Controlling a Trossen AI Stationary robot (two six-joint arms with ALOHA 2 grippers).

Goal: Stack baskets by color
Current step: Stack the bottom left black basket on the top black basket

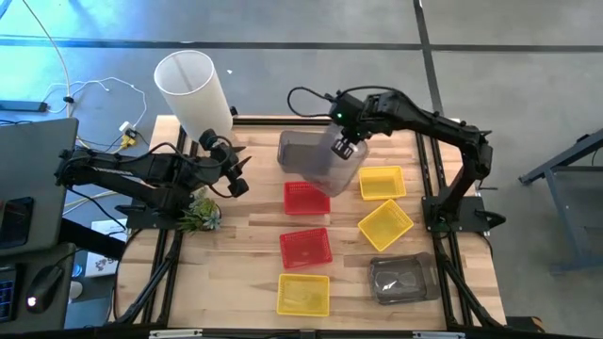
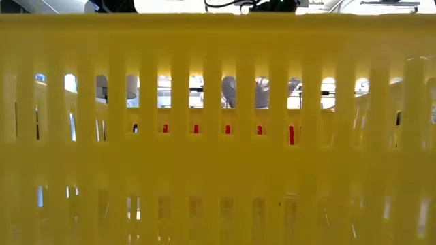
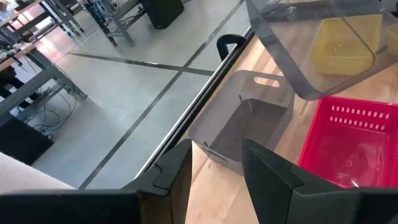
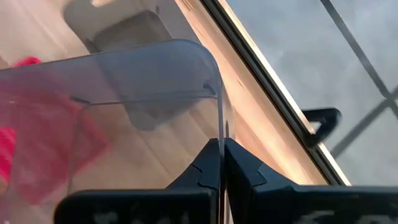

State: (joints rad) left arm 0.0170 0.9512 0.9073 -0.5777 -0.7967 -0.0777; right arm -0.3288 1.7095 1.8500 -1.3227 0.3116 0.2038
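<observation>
My right gripper [image 1: 344,147] is shut on a translucent dark grey basket [image 1: 332,168], held in the air over the table's far middle. A second grey basket [image 1: 294,148] rests on its bottom on the wood, partly under the held one; it also shows as grey basket [image 3: 249,118]. Two red baskets [image 1: 306,198] [image 1: 306,248], three yellow baskets [image 1: 382,183] [image 1: 384,224] [image 1: 303,294] and another grey basket [image 1: 403,280] lie flat on the table. My left gripper [image 3: 217,177] stands open at the table's left, with nothing between its fingers. My right gripper pinches the held grey basket's thin side wall [image 4: 220,130] between its two fingers, just below the rim near a rounded corner [image 4: 208,62]. The fingers come slanting down from above. The basket hangs tilted and clear of the table, over the farther red basket's far edge.
A tall white cylinder [image 1: 193,87] stands at the far left corner, with a small green plant [image 1: 200,215] at the left edge. In the low view, a yellow basket's slotted wall [image 2: 218,136] fills nearly the whole picture. Bare wood lies at the near left.
</observation>
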